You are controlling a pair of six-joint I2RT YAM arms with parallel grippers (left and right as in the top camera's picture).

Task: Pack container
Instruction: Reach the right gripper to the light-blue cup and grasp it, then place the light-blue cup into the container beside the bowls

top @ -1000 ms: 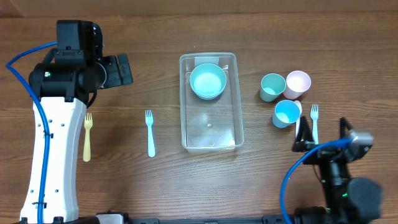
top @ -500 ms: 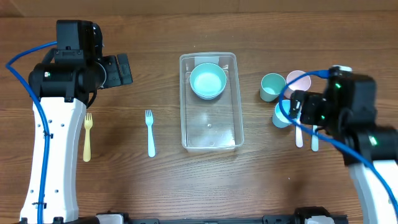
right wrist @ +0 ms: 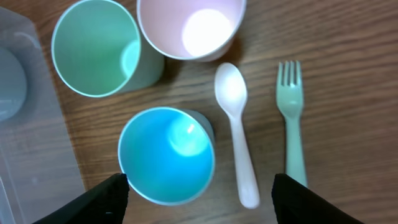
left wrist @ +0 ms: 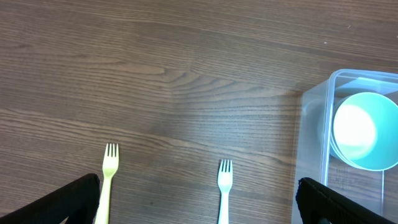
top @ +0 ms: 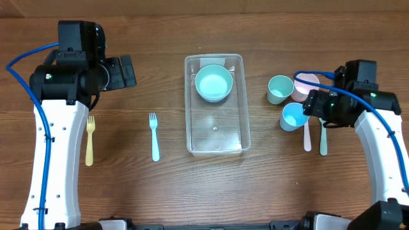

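Note:
The clear rectangular container (top: 190,121) stands at the table's middle with a teal bowl (top: 213,83) in its far end. It also shows in the left wrist view (left wrist: 313,130) and at the left edge of the right wrist view (right wrist: 28,143). My right gripper (top: 317,105) is open and empty, hovering over the blue cup (right wrist: 166,155), white spoon (right wrist: 236,124) and mint fork (right wrist: 292,124). My left gripper (top: 126,71) is open and empty at the far left, above the yellow fork (left wrist: 107,180) and light blue fork (left wrist: 224,186).
A green cup (top: 279,89) and a pink cup (top: 306,83) stand just behind the blue cup (top: 293,117). The yellow fork (top: 90,140) and light blue fork (top: 154,137) lie left of the container. The spoon (top: 307,137) and mint fork (top: 323,142) lie right of the cups.
My right arm has moved down and in over the cups and spoon. The left arm and all objects have stayed put.

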